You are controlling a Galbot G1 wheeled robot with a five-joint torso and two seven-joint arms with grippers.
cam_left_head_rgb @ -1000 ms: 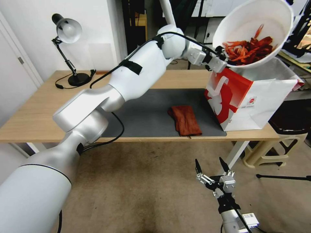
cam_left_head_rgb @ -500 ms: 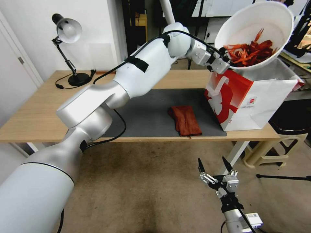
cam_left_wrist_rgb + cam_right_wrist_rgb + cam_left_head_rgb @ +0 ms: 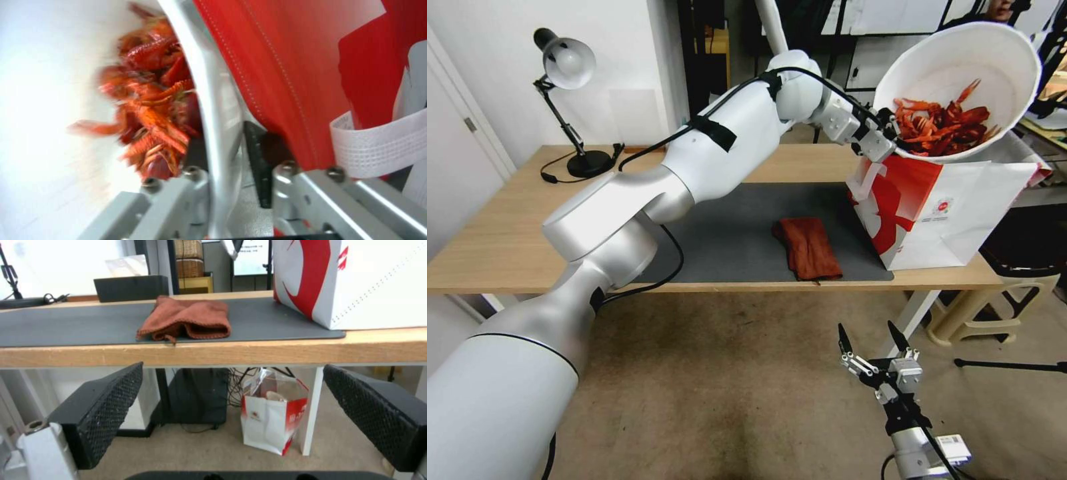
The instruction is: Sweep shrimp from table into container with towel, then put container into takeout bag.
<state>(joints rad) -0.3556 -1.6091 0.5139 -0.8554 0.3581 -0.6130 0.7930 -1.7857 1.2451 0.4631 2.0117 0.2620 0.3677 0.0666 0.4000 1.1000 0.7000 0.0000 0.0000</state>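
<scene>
Shrimp (image 3: 939, 127) lie heaped in the low side of the container (image 3: 960, 67), which the left gripper (image 3: 887, 130) pinches by the rim, one finger inside the wall and one outside, as the left wrist view shows. Taking the takeout bag (image 3: 947, 207) as the landmark: the container hangs tilted just above the bag's open top, its lower edge close over the red front panel, with the gripper at the bag's upper front corner near the white handle (image 3: 870, 183). The towel (image 3: 807, 248) lies bunched on the dark mat (image 3: 727, 233) just beside the bag, toward the table's (image 3: 494, 247) near edge, and no shrimp show loose on the mat, so the sweeping looks finished and the step in hand is lowering the bowl into the bag. To do it well, I judge the bowl should first be levelled, since its tilt piles the load toward the pinched rim and could spill it. It should also be centred over the opening, because the bowl looks nearly as wide as the bag's mouth and a rim may catch the paper edge or fold the red panel inward. A slow, straight descent with the grip held firm seems wise, given the thin rim. The right gripper (image 3: 875, 347) is held level at about table-top height, out in front of the table's near edge, fingers spread wide and holding nothing.
</scene>
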